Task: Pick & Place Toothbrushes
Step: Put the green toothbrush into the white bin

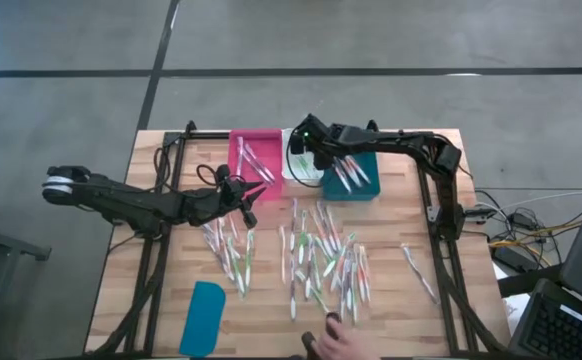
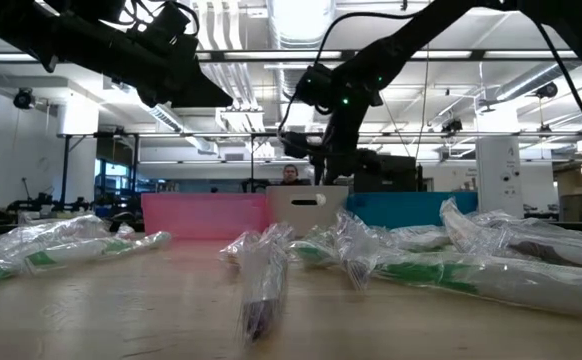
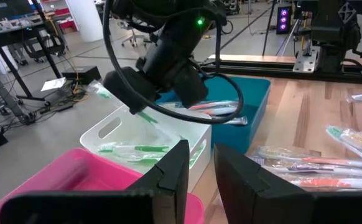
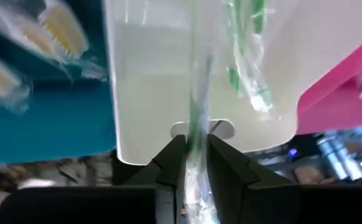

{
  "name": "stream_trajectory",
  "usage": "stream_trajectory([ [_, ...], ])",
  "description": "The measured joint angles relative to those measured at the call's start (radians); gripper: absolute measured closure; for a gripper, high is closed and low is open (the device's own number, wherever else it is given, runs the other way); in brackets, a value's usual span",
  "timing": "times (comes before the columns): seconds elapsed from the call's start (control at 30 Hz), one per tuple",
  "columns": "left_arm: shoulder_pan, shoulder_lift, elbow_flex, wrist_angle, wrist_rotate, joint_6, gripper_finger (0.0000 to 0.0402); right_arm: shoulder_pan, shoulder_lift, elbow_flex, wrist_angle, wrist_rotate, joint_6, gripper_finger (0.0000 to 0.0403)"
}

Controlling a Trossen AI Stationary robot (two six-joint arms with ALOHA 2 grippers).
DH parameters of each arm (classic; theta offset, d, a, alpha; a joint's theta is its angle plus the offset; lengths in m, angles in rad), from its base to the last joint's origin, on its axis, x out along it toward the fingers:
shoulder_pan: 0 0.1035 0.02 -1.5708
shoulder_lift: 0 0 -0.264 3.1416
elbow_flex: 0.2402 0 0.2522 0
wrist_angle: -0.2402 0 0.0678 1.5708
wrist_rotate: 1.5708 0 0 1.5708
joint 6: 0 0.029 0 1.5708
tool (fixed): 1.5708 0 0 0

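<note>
High view: the right claw (image 1: 306, 152) is held over the white bin (image 1: 298, 168), which sits between the pink bin (image 1: 255, 160) and the teal bin (image 1: 356, 178). In the right wrist view a green toothbrush (image 4: 194, 134) in a clear wrapper is pinched between the clenched fingers (image 4: 168, 163), right above the white bin (image 4: 168, 81). More green brushes (image 3: 131, 149) are seen lying in that bin, below the claw. Orange ones (image 1: 349, 175) lie in the teal bin beside it, and pink ones (image 1: 252, 160) in the pink bin on its other side.

The left claw (image 1: 245, 200) is held near the pink bin, well above the table (image 1: 121, 280). Its fingers (image 3: 171, 174) are a little apart and nothing is gripped. A big pile of toothbrushes (image 1: 321, 262) is spread on the table, away from both claws. A teal lid (image 1: 203, 317) lies flat, well apart from the left claw. A hand (image 1: 343, 340) is seen at the table edge.
</note>
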Motion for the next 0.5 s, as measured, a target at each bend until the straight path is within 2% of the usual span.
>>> stream_trajectory([
  [0.23,0.0,0.0,0.0,0.0,0.0,0.0,0.0321,0.061,-0.003,0.0,0.074,0.0,-0.202,0.0376],
  [0.4,0.0,0.0,0.0,0.0,0.0,0.0,0.0321,0.095,-0.002,-0.001,0.07,-0.005,-0.203,0.0387],
  [0.5,0.0,0.0,0.0,0.0,0.0,0.0,0.0321,0.106,-0.002,-0.002,0.07,-0.005,-0.198,0.0369],
])
